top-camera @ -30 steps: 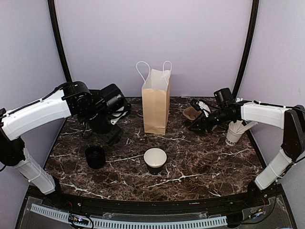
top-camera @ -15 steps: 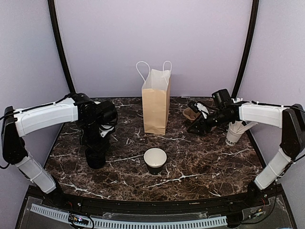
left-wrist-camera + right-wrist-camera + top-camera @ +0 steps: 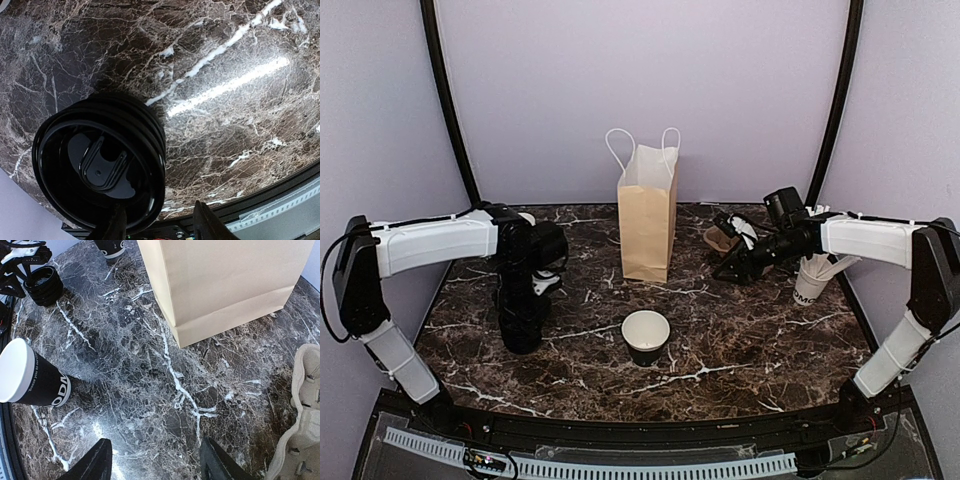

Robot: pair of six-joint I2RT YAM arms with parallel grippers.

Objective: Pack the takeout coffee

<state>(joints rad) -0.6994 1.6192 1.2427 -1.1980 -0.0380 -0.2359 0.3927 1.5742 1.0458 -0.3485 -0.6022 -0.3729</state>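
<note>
Marble table (image 3: 750, 340): left gripper (image 3: 160, 214) just dropped onto lid stack (image 3: 100, 165), jaws narrowing astride rim, not yet pinching. Cup (image 3: 646, 335) lidless, capping likely next. Right gripper (image 3: 155, 450) spread, idle.

The small black paper cup with a white inside (image 3: 35, 382) is displaying white letters "ODM" beside unreadably small print.

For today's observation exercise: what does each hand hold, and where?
Nothing held. Left hand open at the lid stack's rim, not clamped; right hand open too.

Even overhead light; glare on tabletop (image 3: 235, 82)
</note>
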